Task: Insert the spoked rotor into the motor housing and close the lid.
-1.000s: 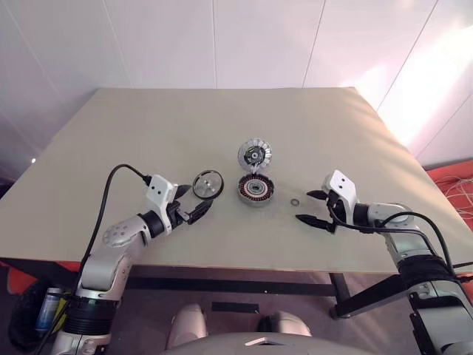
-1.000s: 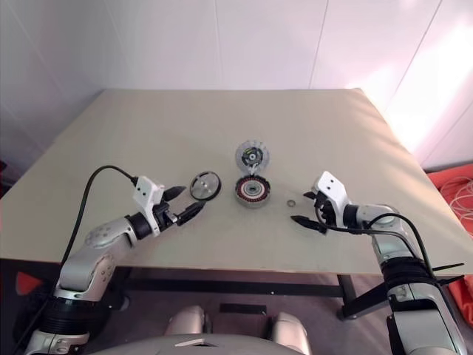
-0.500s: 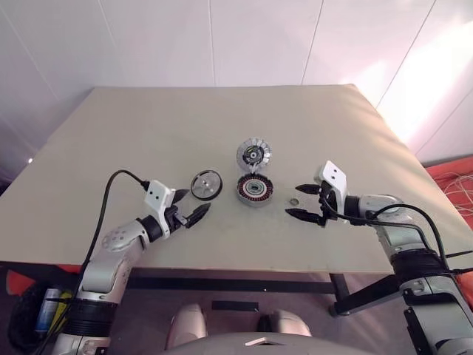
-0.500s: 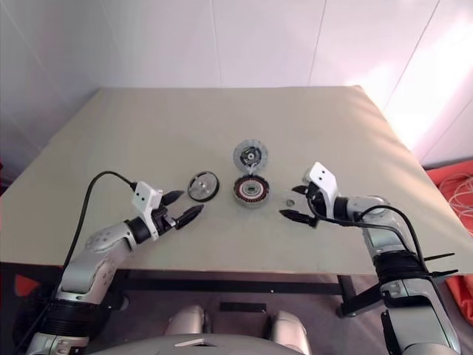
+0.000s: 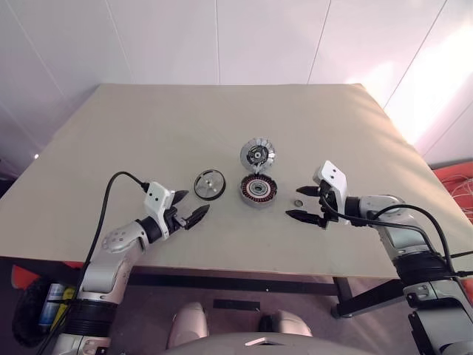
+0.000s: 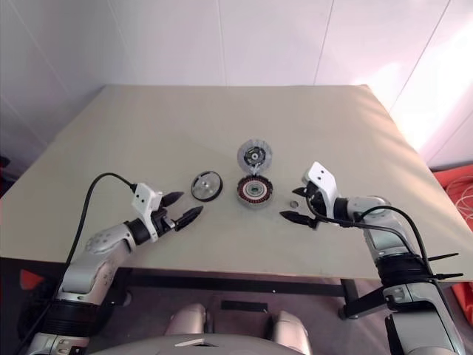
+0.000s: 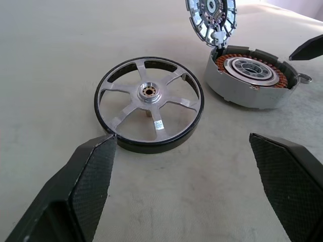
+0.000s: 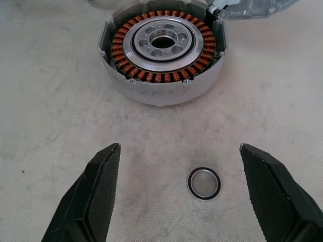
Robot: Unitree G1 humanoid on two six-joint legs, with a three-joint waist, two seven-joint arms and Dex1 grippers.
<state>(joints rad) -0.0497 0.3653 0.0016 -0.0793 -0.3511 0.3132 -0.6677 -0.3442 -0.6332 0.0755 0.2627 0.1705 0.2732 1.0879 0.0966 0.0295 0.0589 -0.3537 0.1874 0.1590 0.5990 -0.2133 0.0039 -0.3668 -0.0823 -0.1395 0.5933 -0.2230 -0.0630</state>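
On the beige tabletop the motor housing lies flat near the middle, with its ring of copper windings and silvery centre facing up. The lid is joined to the far edge of the housing and stands open, tilted up, so its pale segmented inner face is turned toward me. The spoked rotor lies flat on the tabletop just to the left of the housing, apart from it, with the silvery spokes up. My left gripper is on the near left side of the rotor, pointing toward it; its jaws are spread wide and hold nothing, and in the left wrist view one finger comes very close to the black rim of the rotor. My right gripper is to the right of the housing, and its jaws are also released and empty. A small metal washer lies on the tabletop between the two right fingers, a little to the right of the housing and not touching it.
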